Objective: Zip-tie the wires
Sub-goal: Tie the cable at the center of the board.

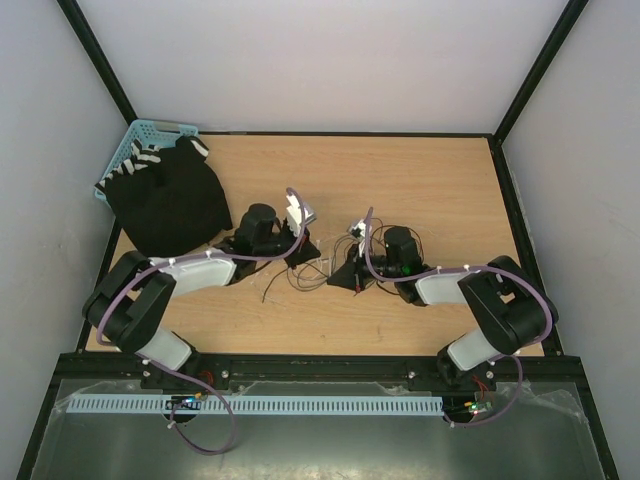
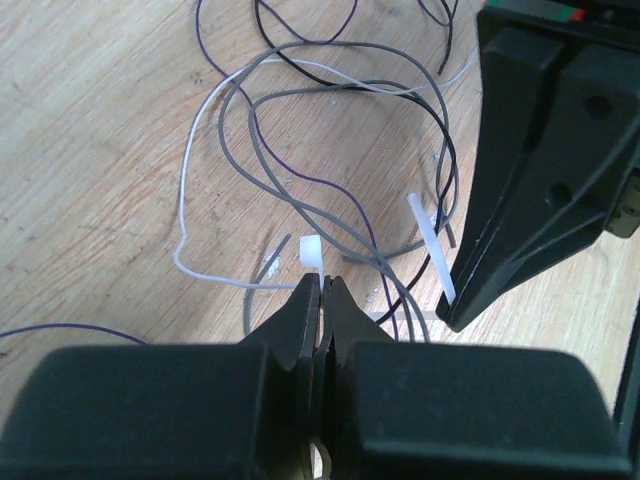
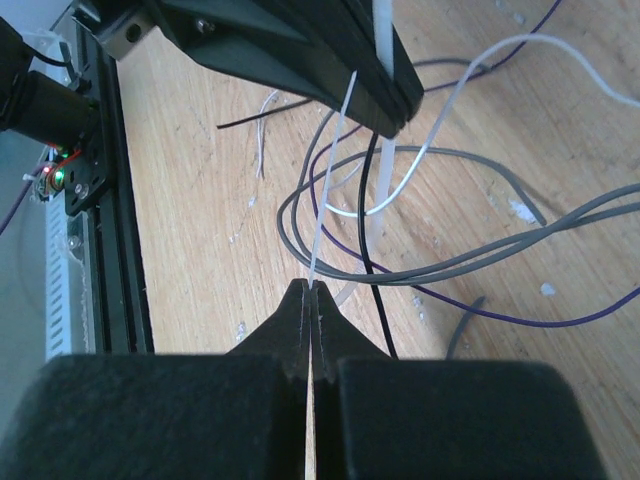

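L hand, R hand pinch zip tie; loop round wires unclear.

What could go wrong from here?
The right gripper pinches the zip tie tail only at the very tips of its fingers, so it could slip out under a pull. The wires lie in loose, spread loops; a strand may be left outside the tie. The left gripper sits close to the right one, so they might bump.
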`<move>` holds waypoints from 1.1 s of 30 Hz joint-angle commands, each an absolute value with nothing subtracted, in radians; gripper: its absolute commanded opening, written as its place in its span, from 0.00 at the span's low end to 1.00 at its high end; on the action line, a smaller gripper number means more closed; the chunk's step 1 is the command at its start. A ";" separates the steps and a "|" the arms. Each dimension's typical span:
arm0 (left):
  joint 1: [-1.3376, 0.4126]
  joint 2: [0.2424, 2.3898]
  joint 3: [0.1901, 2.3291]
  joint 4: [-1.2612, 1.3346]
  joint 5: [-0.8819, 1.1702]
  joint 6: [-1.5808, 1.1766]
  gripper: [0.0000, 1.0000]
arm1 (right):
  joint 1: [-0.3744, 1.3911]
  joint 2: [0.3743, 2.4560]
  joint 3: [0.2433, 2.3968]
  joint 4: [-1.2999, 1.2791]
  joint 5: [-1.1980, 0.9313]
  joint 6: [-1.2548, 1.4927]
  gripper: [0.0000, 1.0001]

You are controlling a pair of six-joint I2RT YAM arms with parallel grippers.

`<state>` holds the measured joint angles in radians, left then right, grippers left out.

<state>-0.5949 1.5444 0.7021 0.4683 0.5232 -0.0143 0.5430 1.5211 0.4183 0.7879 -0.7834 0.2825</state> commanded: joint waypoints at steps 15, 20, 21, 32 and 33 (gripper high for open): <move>-0.634 1.490 0.609 0.655 0.522 0.264 0.00 | 0.591 1.511 0.486 0.592 -0.857 0.229 0.00; -0.637 1.494 0.584 0.688 0.518 0.306 0.00 | 0.591 1.519 0.487 0.594 -0.871 0.231 0.00; -0.639 1.494 0.573 0.701 0.512 0.314 0.00 | 0.591 1.523 0.488 0.593 -0.876 0.232 0.00; -0.658 1.514 0.505 0.848 0.466 0.385 0.00 | 0.592 1.551 0.491 0.602 -0.902 0.234 0.00; -0.659 1.520 0.497 0.874 0.464 0.392 0.00 | 0.592 1.553 0.491 0.602 -0.902 0.235 0.00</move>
<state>-0.6556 1.5162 0.5228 0.7433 0.4877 0.3401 0.5850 1.5360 0.4702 0.6209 -0.8547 0.2455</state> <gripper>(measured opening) 0.001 0.009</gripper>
